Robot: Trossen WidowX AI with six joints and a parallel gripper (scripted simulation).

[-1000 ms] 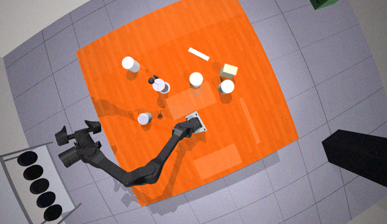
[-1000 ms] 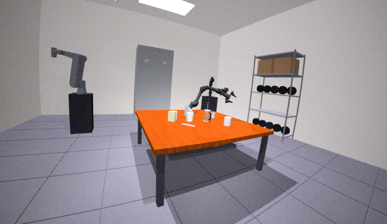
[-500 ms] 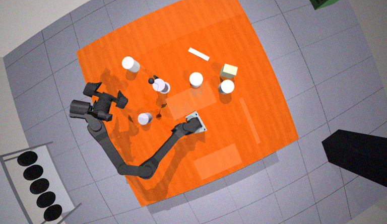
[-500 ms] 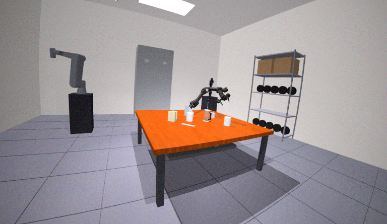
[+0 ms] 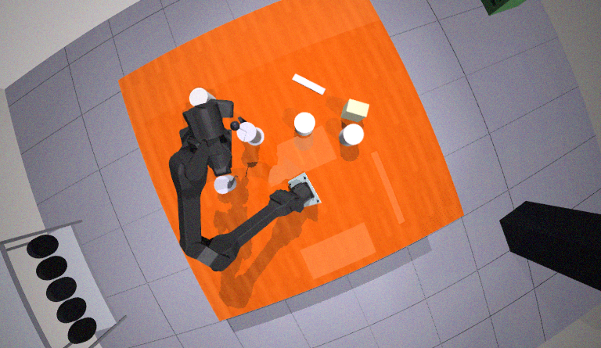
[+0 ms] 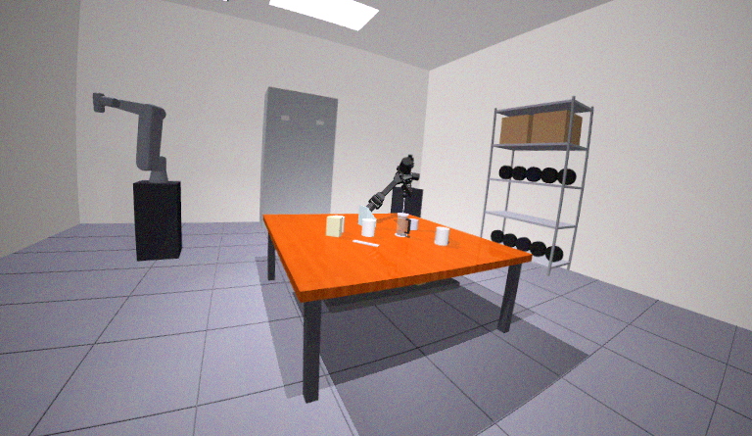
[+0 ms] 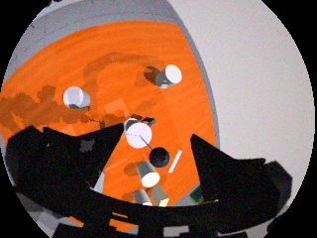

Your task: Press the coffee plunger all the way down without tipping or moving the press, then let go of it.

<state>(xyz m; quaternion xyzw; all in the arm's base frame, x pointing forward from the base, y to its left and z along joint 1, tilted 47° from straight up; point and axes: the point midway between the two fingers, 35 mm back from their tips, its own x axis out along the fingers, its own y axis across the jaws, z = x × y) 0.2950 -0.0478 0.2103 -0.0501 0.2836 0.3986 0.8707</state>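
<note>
The hand (image 7: 158,142) is spread wide with nothing between its fingers, hanging high above the orange tabletop (image 5: 398,105) and pointing down. In the wrist view its two dark fingers frame the coffee press (image 7: 139,134) from above — the press's pale lid and the black plunger knob (image 7: 158,157) sit in the gap between them, well below and untouched. Seen from the top view, the press (image 5: 249,132) stands upright toward the left part of the tabletop, its knob (image 5: 234,125) just beside the dark wrist of the arm (image 5: 208,127). The exterior view shows the press (image 6: 402,224) upright with brown liquid in it, the hand (image 6: 407,178) clearly above it and apart. White cups stand around: one (image 5: 199,97) near the arm's wrist, one (image 5: 224,184) beside the forearm, one (image 5: 304,123) to the right of the press, another (image 5: 352,134) farther right beside a cream box (image 5: 355,110). A thin white strip (image 5: 308,84) lies apart from them.
</note>
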